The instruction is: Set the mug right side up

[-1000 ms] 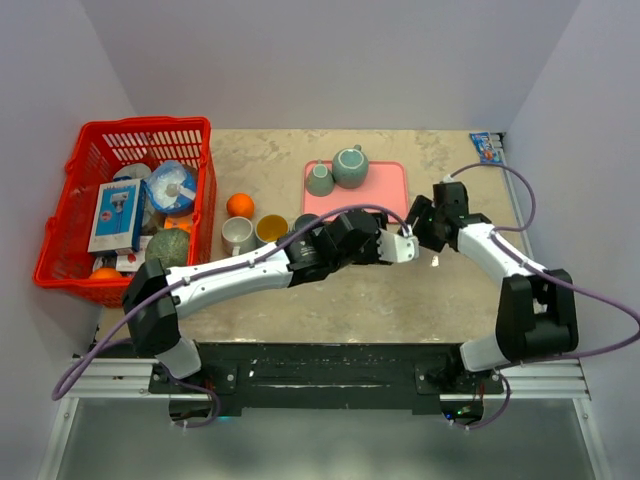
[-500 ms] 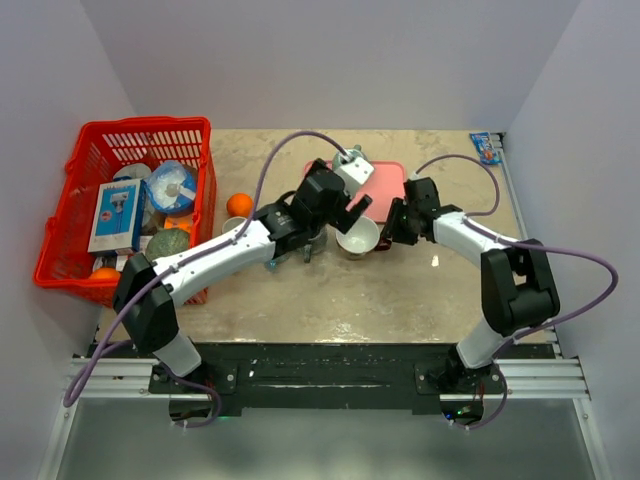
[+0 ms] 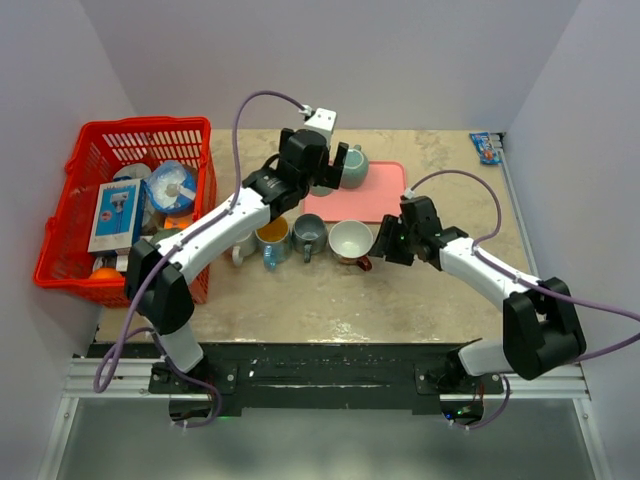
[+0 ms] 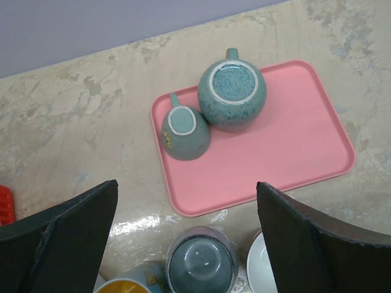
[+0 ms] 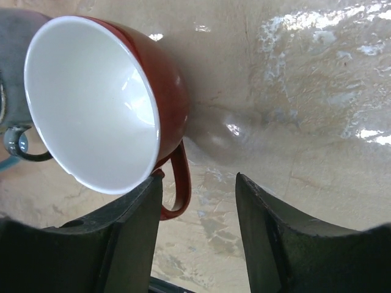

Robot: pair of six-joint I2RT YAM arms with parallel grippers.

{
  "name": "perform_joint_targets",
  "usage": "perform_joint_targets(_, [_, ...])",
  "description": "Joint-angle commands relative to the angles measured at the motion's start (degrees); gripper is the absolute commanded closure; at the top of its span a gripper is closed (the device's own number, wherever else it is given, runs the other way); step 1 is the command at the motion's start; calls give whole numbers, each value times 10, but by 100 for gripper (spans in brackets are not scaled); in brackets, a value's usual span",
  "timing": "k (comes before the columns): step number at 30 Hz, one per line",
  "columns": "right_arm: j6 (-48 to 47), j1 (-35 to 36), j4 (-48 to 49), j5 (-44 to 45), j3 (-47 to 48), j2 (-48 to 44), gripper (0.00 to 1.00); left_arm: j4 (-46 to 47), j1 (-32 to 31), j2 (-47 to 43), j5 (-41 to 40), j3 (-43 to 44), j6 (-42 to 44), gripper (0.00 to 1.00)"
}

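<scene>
Mug (image 3: 351, 240) upright, mouth up, on the table just off the near edge of the tray (image 3: 385, 190).
Right gripper (image 5: 198, 180) low at the mug's handle (image 5: 177, 183), fingers spread; the handle sits in the gap close by one finger, not pinched. Left gripper (image 4: 186, 201) high over the tray, fingers spread wide, holding nothing. Grey mug (image 3: 308, 232) along the same tray edge.

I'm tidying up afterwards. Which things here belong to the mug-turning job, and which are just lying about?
Job: red mug, right hand.
Lying about: pink tray, big green cup, small green cup, grey mug, yellow cup, red basket.
</scene>
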Motion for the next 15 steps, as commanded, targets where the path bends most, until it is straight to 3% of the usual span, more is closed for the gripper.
perform_joint_targets(1, [11, 2, -20, 34, 17, -5, 44, -7, 5, 41, 1, 39, 9, 1])
perform_joint_targets(7, [21, 0, -71, 124, 47, -42, 28, -23, 49, 105, 60, 87, 6, 1])
perform_joint_targets(15, [-10, -5, -110, 158, 101, -45, 10, -42, 102, 205, 153, 148, 1, 5])
